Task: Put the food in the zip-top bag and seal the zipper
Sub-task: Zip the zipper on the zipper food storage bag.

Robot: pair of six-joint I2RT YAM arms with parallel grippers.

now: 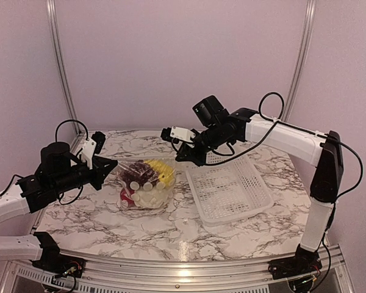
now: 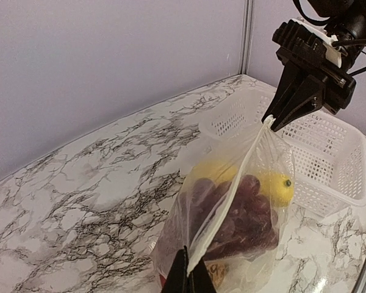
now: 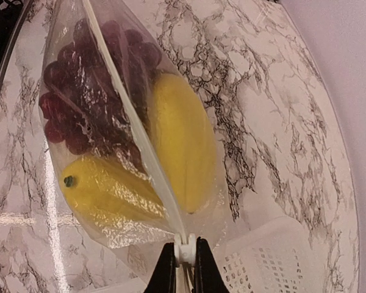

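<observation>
Marbled tabletop [image 1: 232, 235] spans the cell, with pale lilac walls [image 1: 171, 55] behind. A white basket [image 1: 232, 189] lies right of centre, just beside the zip-top bag [image 1: 143, 183], which is stretched between both arms. The left gripper [image 1: 110, 166] is clamped on one end of the zipper [image 2: 232, 195], and the right gripper [image 1: 182, 157] pinches the other. The wrist views show grapes [image 3: 79, 97] and two yellow pieces [image 3: 180, 140] inside. The overhead view adds cauliflower [image 1: 147, 196] lower down.
</observation>
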